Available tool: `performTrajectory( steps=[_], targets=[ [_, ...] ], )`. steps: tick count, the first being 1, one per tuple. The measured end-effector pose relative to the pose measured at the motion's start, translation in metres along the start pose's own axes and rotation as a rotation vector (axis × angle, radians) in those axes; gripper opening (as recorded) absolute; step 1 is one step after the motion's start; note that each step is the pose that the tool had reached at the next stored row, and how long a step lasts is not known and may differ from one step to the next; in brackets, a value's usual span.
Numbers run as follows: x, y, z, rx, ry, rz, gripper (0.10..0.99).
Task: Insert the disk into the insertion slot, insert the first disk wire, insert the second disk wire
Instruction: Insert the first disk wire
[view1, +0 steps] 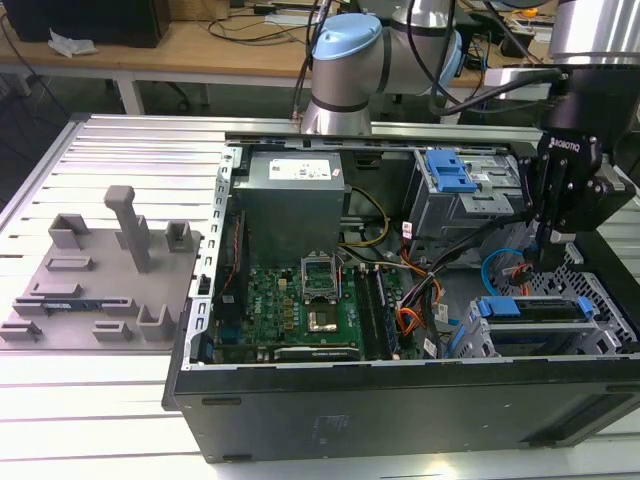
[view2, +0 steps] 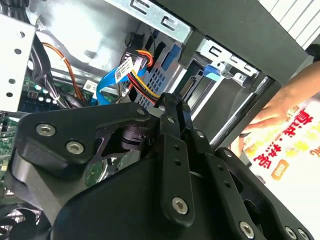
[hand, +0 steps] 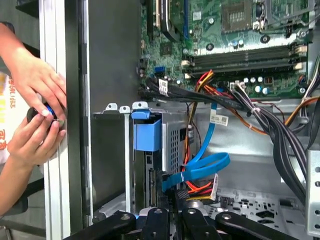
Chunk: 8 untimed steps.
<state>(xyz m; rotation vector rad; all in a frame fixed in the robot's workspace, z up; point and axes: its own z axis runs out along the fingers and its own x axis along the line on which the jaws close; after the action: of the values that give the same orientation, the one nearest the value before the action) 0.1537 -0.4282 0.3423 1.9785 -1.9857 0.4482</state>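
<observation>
Nearest in the exterior view is the black wall of the open case (view1: 400, 400), which lies on a slatted table (view1: 110, 410). In the first wrist view, a person's two hands (hand: 35, 120) are outside that wall, closed round something small and dark. Just inside the wall, toward the exterior view's right, we see the disk (view1: 535, 310) standing on edge in its blue frame within the slot (view1: 472, 338). The blue wire (view1: 493, 262) loops just beyond the disk. In the first wrist view its dark plug lies at the disk's rear edge, beside a red, yellow and black bundle (hand: 199, 187); we cannot tell whether either is plugged in.

The gripper (view1: 552, 258) hangs over that spot, tips down among the wires. Its jaws are drawn close, almost meeting where the bundle ends; whether they pinch a plug we cannot tell.

Farther back stands the tall cage (view1: 450, 200) with its blue handle; toward the exterior view's left lie the motherboard (view1: 290, 300) and, behind it, the grey power supply (view1: 290, 200). A grey tray (view1: 100, 270) rests on the table beside the case; the arm (view1: 350, 60) rises at the back.
</observation>
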Motion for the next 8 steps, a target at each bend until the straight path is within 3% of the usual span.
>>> performTrajectory(
  steps=[6, 8],
  targets=[
    [0.0025, -0.0035, 0.0012, -0.019, -0.0004, 0.003, 0.165],
    [0.0040, -0.0037, 0.0019, -0.021, -0.0110, 0.005, 0.165]
  ],
)
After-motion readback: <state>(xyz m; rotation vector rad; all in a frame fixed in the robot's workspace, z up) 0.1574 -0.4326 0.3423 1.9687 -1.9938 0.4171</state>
